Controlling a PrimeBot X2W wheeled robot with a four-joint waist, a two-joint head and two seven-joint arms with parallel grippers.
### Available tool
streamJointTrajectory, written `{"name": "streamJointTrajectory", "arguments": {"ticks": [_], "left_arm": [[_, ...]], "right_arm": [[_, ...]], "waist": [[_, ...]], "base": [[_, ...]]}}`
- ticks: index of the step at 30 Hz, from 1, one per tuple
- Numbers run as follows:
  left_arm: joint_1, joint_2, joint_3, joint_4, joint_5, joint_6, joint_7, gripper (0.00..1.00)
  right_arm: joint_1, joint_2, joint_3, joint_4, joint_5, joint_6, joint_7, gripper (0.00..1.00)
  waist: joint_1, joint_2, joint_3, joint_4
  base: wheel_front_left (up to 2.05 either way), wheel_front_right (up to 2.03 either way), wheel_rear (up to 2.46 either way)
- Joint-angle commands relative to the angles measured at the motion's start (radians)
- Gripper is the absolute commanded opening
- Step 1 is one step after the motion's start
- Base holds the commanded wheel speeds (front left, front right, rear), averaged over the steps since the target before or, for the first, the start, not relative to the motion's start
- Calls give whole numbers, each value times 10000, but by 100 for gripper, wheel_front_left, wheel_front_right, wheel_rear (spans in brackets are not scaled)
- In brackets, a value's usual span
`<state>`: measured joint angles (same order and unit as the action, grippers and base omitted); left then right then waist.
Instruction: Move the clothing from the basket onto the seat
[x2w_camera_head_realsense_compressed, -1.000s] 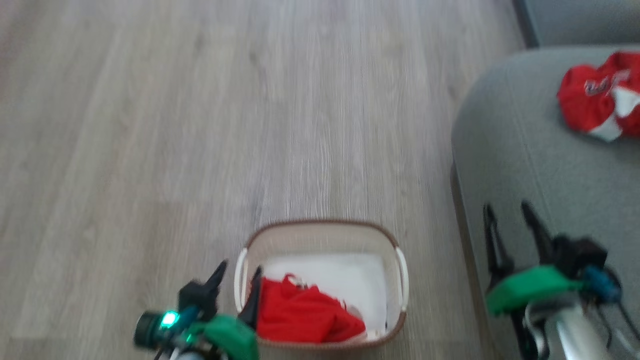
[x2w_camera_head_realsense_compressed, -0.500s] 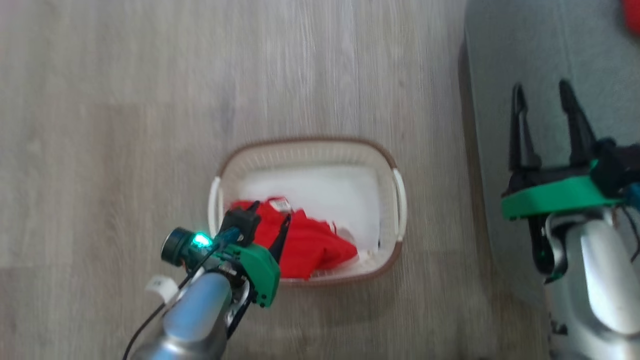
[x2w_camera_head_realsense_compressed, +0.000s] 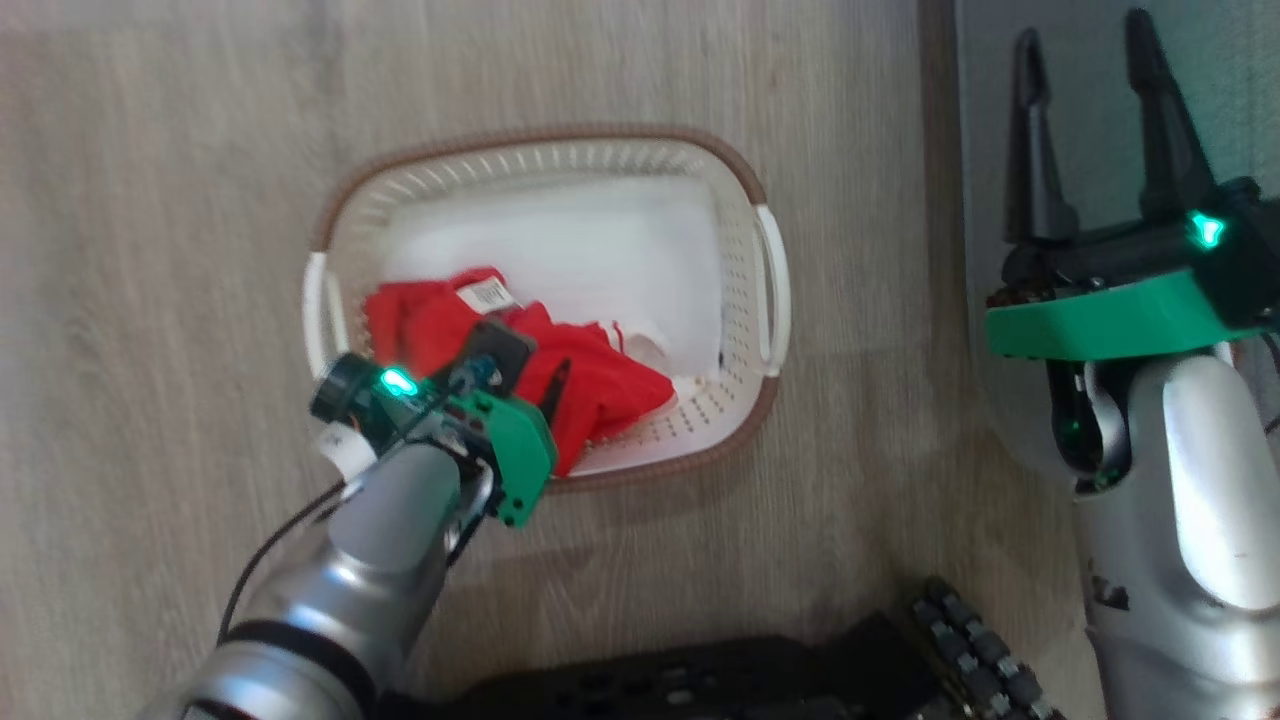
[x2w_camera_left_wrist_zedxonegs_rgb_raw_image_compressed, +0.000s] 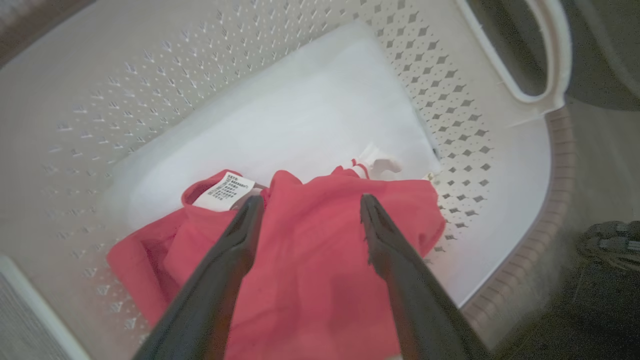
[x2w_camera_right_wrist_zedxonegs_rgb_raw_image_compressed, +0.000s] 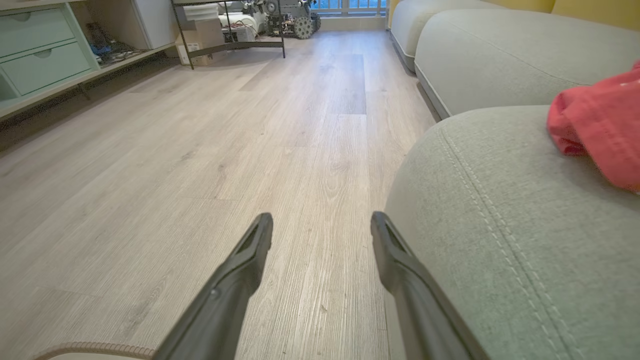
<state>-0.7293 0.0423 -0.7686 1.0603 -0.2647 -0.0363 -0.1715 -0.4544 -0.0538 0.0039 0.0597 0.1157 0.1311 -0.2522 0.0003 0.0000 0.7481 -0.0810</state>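
The left gripper (x2w_camera_left_wrist_zedxonegs_rgb_raw_image_compressed: 311, 200), fingers spread wide and pinching nothing, hangs just over the red clothing (x2w_camera_left_wrist_zedxonegs_rgb_raw_image_compressed: 310, 280) bunched in the robot-side half of the basket (x2w_camera_left_wrist_zedxonegs_rgb_raw_image_compressed: 465, 115). A shallow close could catch only a top fold that slips free on the lift, and a deep one could snag the basket's perforated wall and drag the basket along. The right gripper (x2w_camera_right_wrist_zedxonegs_rgb_raw_image_compressed: 320, 217), likewise spread and empty, hovers right of the basket beside the seat (x2w_camera_right_wrist_zedxonegs_rgb_raw_image_compressed: 500, 225), where another red garment (x2w_camera_right_wrist_zedxonegs_rgb_raw_image_compressed: 600, 135) lies.
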Motion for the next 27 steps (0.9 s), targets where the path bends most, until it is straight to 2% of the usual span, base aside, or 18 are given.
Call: {"name": "streamJointTrajectory", "arguments": {"ticks": [1,17,18,19,20,22,23,27], "left_arm": [[-28,81,91,35,-83,127,4,100],[-1442,89,-317,1890,-262,622,39,100],[-1455,99,-312,1941,-288,611,53,91],[-1454,106,-309,1987,-315,600,76,72],[-1439,111,-309,2029,-344,573,122,42],[-1410,120,-329,2091,-373,559,169,7],[-1390,120,-350,2114,-380,549,178,0],[-1302,110,-410,2158,-449,468,52,0]], "right_arm": [[38,36,274,-387,71,-4,-68,100],[-259,36,903,-710,356,-4,-93,100],[-261,36,916,-703,377,-4,-93,100],[-259,36,930,-699,397,-4,-93,100],[-258,36,944,-692,417,-4,-93,100],[-256,36,969,-672,451,-4,-94,100],[-256,36,977,-663,465,-4,-94,100],[-255,36,914,-544,480,-4,-94,100]], "waist": [[-3,0,604,-334],[-3,0,1591,-844],[-3,0,1592,-870],[-3,0,1586,-897],[-3,0,1575,-925],[-3,0,1543,-972],[-3,0,1515,-992],[-3,0,1272,-1010]], "base": [[0,0,0],[0,0,0],[0,0,0],[0,0,0],[0,0,0],[0,0,0],[0,0,0],[0,0,0]]}}
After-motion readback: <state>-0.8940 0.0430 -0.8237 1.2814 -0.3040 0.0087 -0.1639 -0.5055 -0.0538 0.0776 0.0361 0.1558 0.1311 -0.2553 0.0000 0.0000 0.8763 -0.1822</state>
